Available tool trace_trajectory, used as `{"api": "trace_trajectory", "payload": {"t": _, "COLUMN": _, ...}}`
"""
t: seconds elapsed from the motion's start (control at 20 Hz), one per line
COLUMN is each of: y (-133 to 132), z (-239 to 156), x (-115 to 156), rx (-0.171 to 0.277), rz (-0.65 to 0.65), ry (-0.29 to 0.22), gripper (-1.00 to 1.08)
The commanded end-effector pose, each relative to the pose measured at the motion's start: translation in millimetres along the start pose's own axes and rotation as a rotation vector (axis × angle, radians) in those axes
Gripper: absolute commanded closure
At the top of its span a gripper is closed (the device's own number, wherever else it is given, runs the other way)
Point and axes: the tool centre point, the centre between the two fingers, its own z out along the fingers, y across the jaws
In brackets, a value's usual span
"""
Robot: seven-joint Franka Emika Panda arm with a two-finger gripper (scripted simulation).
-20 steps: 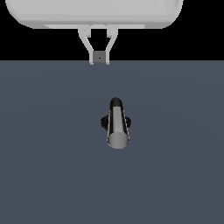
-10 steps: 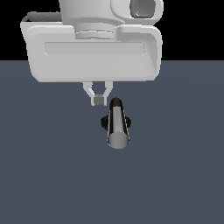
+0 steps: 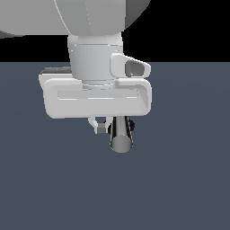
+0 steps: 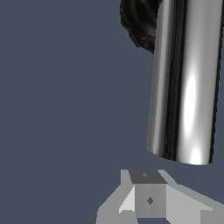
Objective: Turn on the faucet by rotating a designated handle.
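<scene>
My wrist housing is a smooth white moulded block with rounded corners and a long shallow recess across its face, and it fills the middle of the exterior view under a fat white cylindrical arm link. Below its lower edge only a small part of my fingers [image 3: 102, 127] shows: pale, angular, faceted pieces. In the wrist view the same pieces appear as flat grey and white wedges meeting around a small square pad, and they seem drawn close together, but I cannot tell for certain how wide they stand. Nothing is between them.

The faucet [image 3: 123, 128] stands on the flat, matte, slate-blue table [image 3: 179, 179], only its far end hidden behind my wrist housing in the exterior view. Its base [image 4: 140, 24] is black and round with a ribbed, knurled rim; only a dark sliver of it peeks out beside the bar in the exterior view.

The handle [image 3: 121, 137] is a smooth grey-silver cylinder, polished enough to carry long bright streaks and dark bands down its length in the wrist view. It ends in a flat round face turned toward the exterior camera. It juts out from the black part, just beside my fingers on the exterior view's right, and I cannot tell whether they touch it.
</scene>
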Motion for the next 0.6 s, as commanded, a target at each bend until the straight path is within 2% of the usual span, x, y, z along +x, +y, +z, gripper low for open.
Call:
{"api": "trace_trajectory", "payload": {"t": 0.0, "y": -1, "z": 15, "x": 4, "rx": 0.001, "rz": -0.003, "ry": 0.001, "gripper": 1.08}}
{"api": "trace_trajectory", "payload": {"t": 0.55, "y": -4, "z": 53, "x": 16, "rx": 0.002, "rz": -0.009, "ry": 0.001, "gripper": 1.08}}
